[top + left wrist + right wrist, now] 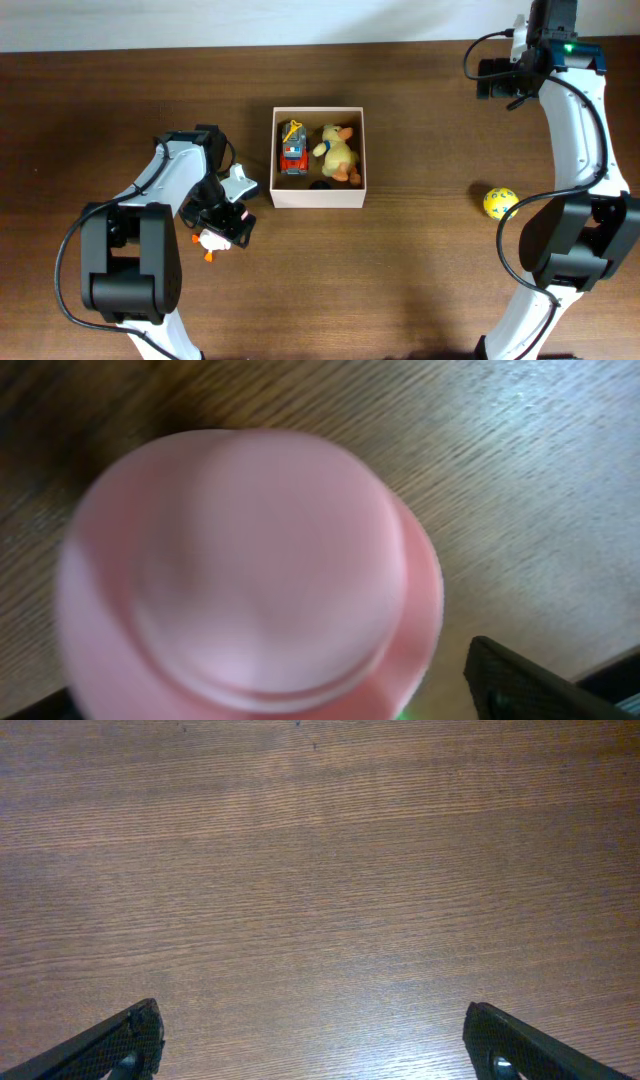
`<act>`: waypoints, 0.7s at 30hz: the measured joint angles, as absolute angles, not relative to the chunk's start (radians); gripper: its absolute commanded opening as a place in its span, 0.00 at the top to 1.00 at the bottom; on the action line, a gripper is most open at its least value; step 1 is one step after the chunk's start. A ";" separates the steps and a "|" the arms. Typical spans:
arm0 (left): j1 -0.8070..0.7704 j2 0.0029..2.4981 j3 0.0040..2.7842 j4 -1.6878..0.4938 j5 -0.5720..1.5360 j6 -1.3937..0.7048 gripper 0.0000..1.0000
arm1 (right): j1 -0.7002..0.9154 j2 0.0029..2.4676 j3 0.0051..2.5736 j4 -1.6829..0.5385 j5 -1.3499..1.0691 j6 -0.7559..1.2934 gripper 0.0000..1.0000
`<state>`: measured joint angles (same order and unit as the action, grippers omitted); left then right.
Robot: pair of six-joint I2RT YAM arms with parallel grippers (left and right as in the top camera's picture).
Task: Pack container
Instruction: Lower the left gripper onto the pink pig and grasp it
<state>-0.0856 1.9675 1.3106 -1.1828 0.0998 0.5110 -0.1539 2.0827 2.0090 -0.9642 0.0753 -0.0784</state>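
Overhead: container (319, 197) is seen mid-frame, up-right of the left hand (223, 221) set over a small toy (209, 243) at lower left; left wrist: only a blurred pink toy top (250, 570) is shown, grip cannot be told; right wrist: right hand (312, 1038) is spread, empty, over bare counter (320, 860).

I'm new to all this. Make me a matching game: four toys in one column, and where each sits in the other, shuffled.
1 red truck
2 plush duck
3 yellow ball
4 pink-hatted toy

A on the table near the right arm
B container, left side
C at the left gripper, outside the container
D container, right side

Pairs: 1-B, 2-D, 3-A, 4-C
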 measured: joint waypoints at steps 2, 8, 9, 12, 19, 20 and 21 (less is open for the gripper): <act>-0.085 1.967 1.311 -1.181 0.087 0.513 0.16 | -0.154 2.083 2.009 -0.964 0.075 -0.079 0.01; -0.081 1.967 1.311 -1.171 0.056 0.511 0.55 | -0.154 2.083 2.009 -0.964 0.075 -0.078 0.01; -0.081 1.967 1.310 -1.169 0.053 0.516 0.57 | -0.154 2.083 2.009 -0.964 0.075 -0.079 0.01; -0.079 1.967 1.310 -1.160 0.047 0.517 0.57 | -0.154 2.083 2.009 -0.964 0.075 -0.079 0.01; -0.079 1.967 1.309 -1.141 0.045 0.519 0.76 | -0.154 2.083 2.009 -0.964 0.075 -0.079 0.01; -0.079 1.967 1.309 -1.140 0.044 0.519 0.79 | -0.154 2.083 2.009 -0.964 0.075 -0.079 0.01; -0.079 1.967 1.309 -1.140 0.044 0.519 0.84 | -0.154 2.083 2.009 -0.964 0.075 -0.079 0.01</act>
<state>-0.0788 1.9675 1.3087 -1.1404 0.0444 0.5186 -0.1539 2.0827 2.0090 -0.9642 0.0753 -0.0792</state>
